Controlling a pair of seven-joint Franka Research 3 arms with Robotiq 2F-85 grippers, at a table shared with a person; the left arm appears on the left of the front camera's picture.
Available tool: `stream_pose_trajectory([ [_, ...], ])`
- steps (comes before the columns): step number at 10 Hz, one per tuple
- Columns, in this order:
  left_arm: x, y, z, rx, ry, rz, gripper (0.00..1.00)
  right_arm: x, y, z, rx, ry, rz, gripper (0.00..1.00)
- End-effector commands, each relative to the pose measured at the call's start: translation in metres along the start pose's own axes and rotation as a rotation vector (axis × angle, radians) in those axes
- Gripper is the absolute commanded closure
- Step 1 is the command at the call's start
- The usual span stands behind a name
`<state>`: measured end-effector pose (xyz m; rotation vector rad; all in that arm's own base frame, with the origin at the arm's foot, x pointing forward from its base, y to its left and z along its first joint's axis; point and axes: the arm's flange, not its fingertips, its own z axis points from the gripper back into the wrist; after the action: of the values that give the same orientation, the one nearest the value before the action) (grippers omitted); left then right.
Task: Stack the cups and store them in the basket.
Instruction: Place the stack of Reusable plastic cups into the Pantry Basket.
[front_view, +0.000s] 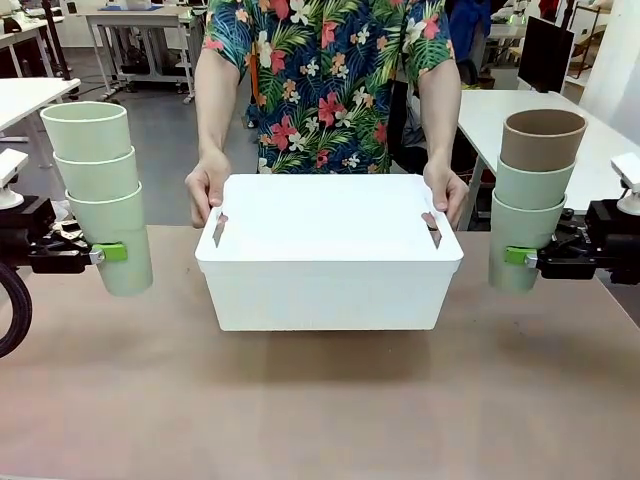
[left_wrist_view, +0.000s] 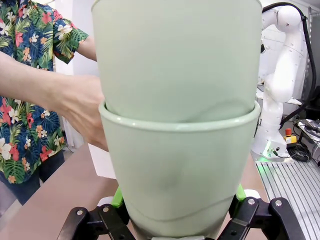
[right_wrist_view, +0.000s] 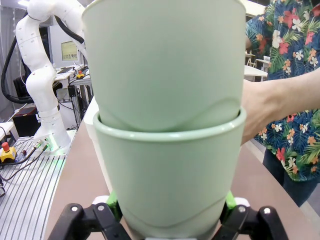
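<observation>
My left pincer (front_view: 112, 253) clamps the bottom cup of a three-high mint stack (front_view: 100, 185), at nine o'clock from the basket (front_view: 328, 290). My right pincer (front_view: 518, 256) clamps the bottom cup of a brown-topped stack (front_view: 538, 180) at three o'clock. A person's hands (front_view: 208, 186) hold the basket's far corners.

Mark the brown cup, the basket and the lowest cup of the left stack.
brown cup (front_view: 541, 155): front view, side wall.
basket (front_view: 320, 295): front view, near wall.
lowest cup of the left stack (front_view: 128, 272): front view, lower wall.
</observation>
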<state>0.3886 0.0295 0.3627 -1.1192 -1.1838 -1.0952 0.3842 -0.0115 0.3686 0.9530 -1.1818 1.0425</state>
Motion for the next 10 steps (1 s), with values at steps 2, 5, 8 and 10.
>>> stream_pose_trajectory([
  [2, 0.0034, -0.0006, 0.0003, -0.002, -0.009, -0.007, 0.13, 0.0035, 0.0002, 0.0000, 0.000, -0.001, 0.008, 0.15],
  [5, 0.0034, -0.0006, 0.0003, -0.002, -0.009, -0.007, 0.13, 0.0035, 0.0002, 0.0000, 0.000, -0.001, 0.008, 0.15],
  [8, 0.0034, -0.0006, 0.0003, -0.002, -0.009, -0.007, 0.13, 0.0035, 0.0002, 0.0000, 0.000, -0.001, 0.008, 0.15],
  [10, 0.0034, -0.0006, 0.0003, -0.002, -0.009, -0.007, 0.13, 0.0035, 0.0002, 0.0000, 0.000, -0.001, 0.008, 0.15],
])
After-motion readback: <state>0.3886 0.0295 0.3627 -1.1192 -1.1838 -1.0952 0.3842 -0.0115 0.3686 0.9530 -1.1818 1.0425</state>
